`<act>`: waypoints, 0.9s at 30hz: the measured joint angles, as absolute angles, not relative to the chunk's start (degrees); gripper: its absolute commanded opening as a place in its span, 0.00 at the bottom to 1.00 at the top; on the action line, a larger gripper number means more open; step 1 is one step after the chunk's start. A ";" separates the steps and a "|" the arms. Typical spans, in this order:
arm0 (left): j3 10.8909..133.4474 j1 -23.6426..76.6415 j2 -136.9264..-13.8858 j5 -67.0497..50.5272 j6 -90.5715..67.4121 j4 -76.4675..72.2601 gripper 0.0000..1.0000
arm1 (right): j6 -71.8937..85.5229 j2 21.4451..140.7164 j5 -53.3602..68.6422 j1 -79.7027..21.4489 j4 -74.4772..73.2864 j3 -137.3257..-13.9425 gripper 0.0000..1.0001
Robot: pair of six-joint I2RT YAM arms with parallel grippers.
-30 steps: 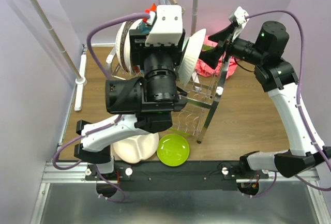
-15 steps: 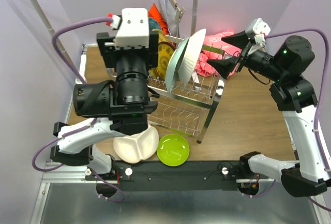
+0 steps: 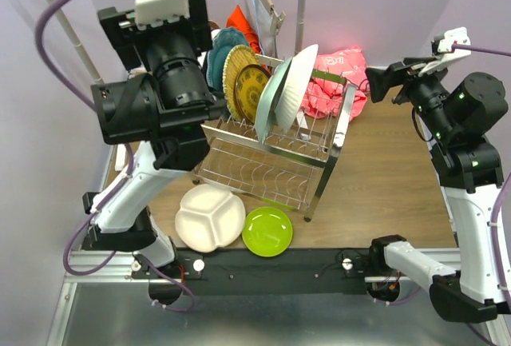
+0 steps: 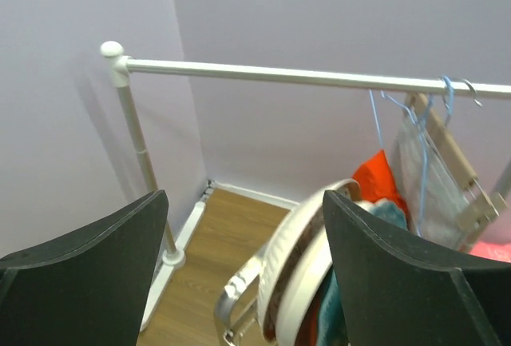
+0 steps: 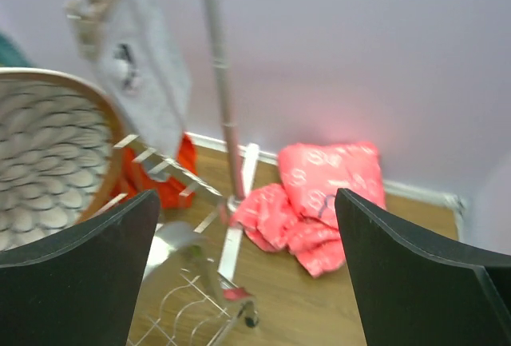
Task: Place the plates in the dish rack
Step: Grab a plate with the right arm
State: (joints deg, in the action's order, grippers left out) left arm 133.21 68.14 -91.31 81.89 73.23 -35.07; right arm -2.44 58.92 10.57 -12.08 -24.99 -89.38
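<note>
The dish rack (image 3: 319, 150) stands mid-table with several plates upright in its top tier: teal (image 3: 223, 45), yellow patterned (image 3: 242, 82) and a white one (image 3: 293, 82) leaning at the right end. A white divided plate (image 3: 209, 216) and a lime green plate (image 3: 267, 231) lie flat in front of it. My left gripper (image 4: 243, 274) hangs open, high above the rack's back left corner. A white-rimmed plate (image 4: 297, 270) stands below it, untouched. My right gripper (image 3: 386, 82) is open and empty, to the right of the rack, apart from the plates.
A white clothes rail (image 3: 76, 42) runs along the left and back, with hangers (image 4: 419, 122) on its bar. Pink cloth (image 3: 339, 74) lies behind the rack's right end, and an orange cloth (image 5: 152, 178) lies behind its middle. Purple walls close in on three sides.
My left arm has lifted and swung back to the left off the rack, its jaws widening. My right arm has pulled away to the right, leaving the white plate leaning in the rack.
</note>
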 measured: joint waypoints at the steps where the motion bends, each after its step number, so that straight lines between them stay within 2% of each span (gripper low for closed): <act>1: 133.97 66.83 -91.29 81.25 71.94 -33.30 0.89 | -1.41 58.17 8.43 -11.00 -24.99 -87.92 1.00; 6: 135.20 59.09 -89.54 77.12 60.12 -21.08 0.90 | 2.31 56.60 2.52 -7.68 -25.69 -82.41 1.00; 13: 130.61 40.75 -84.86 67.22 32.34 2.55 0.90 | 6.31 57.84 -1.06 -5.04 -28.75 -77.65 1.00; 18: 123.94 27.62 -80.44 57.08 13.37 15.75 0.90 | 6.63 57.84 -0.67 -4.64 -32.77 -75.57 1.00; 23: 111.39 13.50 -72.58 43.07 -1.85 24.23 0.90 | 1.67 57.78 3.46 -4.51 -37.80 -73.58 1.00; 27: 104.92 8.71 -68.34 34.22 -8.29 29.26 0.90 | -3.27 57.71 7.01 -4.49 -41.10 -71.64 1.00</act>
State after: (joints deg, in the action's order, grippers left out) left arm 104.92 8.71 -68.34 34.22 -8.29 29.26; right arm -3.27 57.71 7.01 -4.49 -41.10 -71.64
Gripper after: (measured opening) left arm 0.904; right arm 0.996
